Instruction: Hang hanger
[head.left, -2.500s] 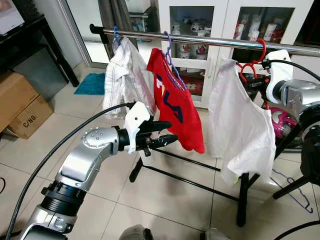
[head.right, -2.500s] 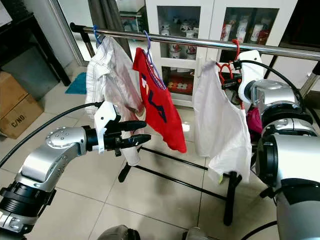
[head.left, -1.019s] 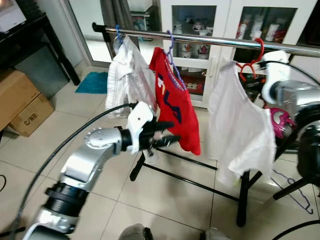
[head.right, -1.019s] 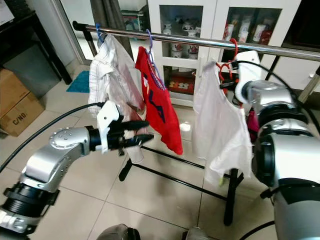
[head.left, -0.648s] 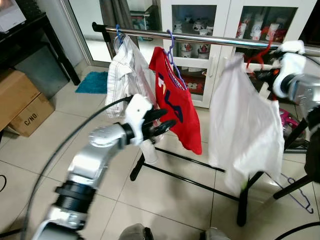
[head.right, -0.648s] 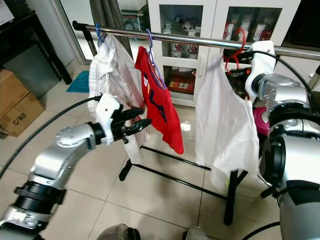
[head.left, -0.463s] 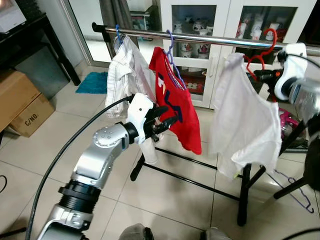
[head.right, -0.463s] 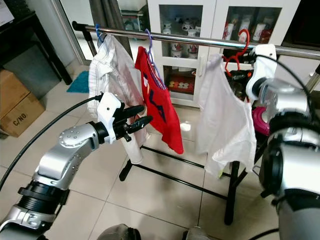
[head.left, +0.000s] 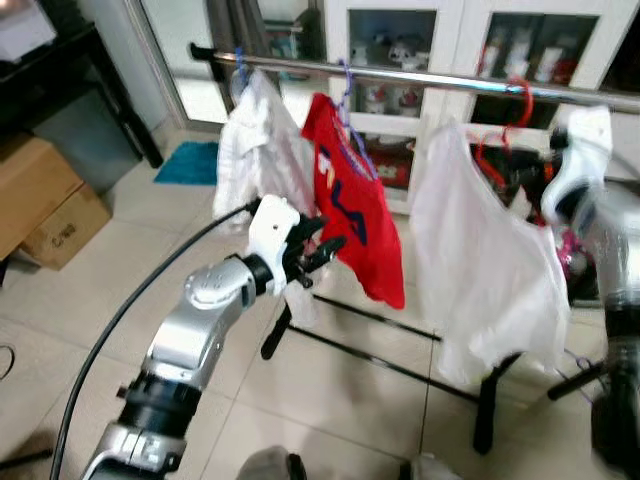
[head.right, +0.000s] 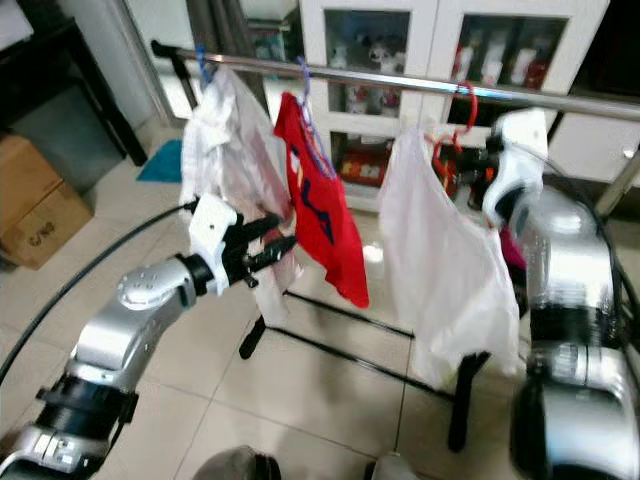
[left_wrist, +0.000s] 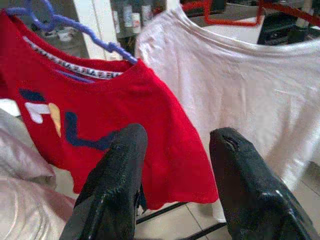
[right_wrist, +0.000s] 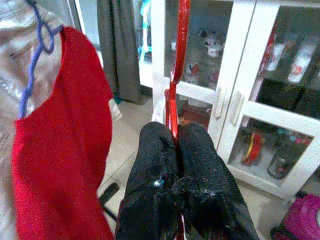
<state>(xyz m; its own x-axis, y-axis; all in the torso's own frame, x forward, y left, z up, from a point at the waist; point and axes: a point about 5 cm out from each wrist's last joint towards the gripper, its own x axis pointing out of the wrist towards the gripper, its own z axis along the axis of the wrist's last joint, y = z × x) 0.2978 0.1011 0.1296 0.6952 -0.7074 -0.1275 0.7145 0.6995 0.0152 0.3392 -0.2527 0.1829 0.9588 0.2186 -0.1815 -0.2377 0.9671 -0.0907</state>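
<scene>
A red hanger (head.left: 507, 140) carries a white shirt (head.left: 490, 270); its hook (head.right: 466, 98) is in front of the silver rail (head.left: 420, 78) near the right end. My right gripper (right_wrist: 176, 150) is shut on the hanger's red stem just below the hook and shows in the eye view (head.right: 470, 165) beside the shirt's collar. My left gripper (head.left: 325, 250) is open in front of a red shirt (head.left: 355, 220), which hangs on a purple hanger (left_wrist: 75, 27). Its fingers (left_wrist: 120, 175) hold nothing.
A white striped shirt (head.left: 260, 160) hangs at the rail's left end on a blue hanger. The rack's black base bars (head.left: 380, 365) cross the tiled floor. Cardboard boxes (head.left: 40, 200) stand at the left, a white glass-door cabinet (head.left: 450, 40) behind, and a blue mat (head.left: 185, 165) lies beyond.
The red hanger's hook moved near the rail, and the white shirt swung. My left gripper moved a little toward the red shirt.
</scene>
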